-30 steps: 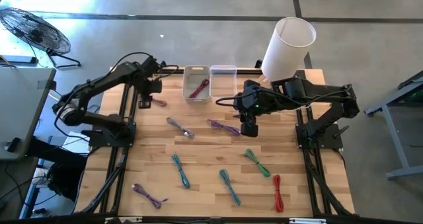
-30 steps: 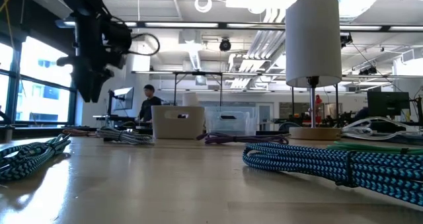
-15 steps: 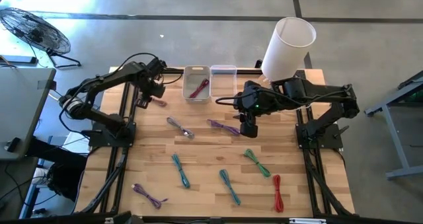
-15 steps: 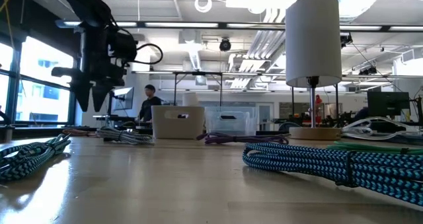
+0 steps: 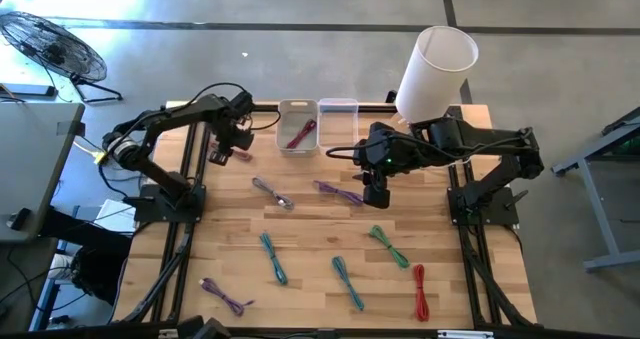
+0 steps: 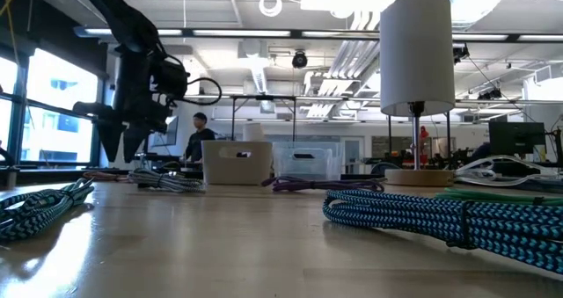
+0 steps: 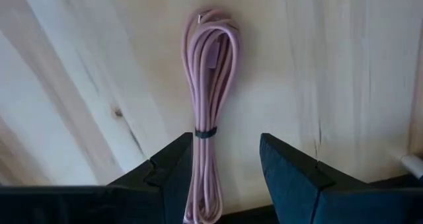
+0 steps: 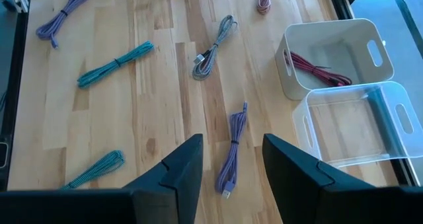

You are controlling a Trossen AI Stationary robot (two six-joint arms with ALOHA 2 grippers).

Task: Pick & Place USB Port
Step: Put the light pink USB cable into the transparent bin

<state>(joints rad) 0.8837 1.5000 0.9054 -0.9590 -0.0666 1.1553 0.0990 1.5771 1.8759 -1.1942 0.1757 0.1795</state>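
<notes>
- Pink cable [image 7: 209, 112], coiled and tied, lies flat on the table [image 5: 300, 229] at about ten o'clock from the table's middle, near the left edge; it is not yet gripped.
- Left gripper [image 7: 221, 161] is held just above it, fingers apart and straddling the coil's tied end, nothing between them being clamped.
- White bin [image 5: 297, 126] at twelve o'clock already holds one red cable [image 8: 317, 64]; the clear bin [image 5: 338, 119] beside it is seen to be bare.
- Progress is judged early: one cable binned, the pink one about to be picked.
- Left on the table are a grey cable [image 5: 272, 192], a purple one [image 5: 340, 192], two teal ones [image 5: 273, 257], a green one [image 5: 389, 246], a red one [image 5: 420, 291] and a second purple one [image 5: 226, 296].
- Right gripper [image 8: 231, 161] waits above the centre, at one o'clock, fingers apart and empty.
</notes>
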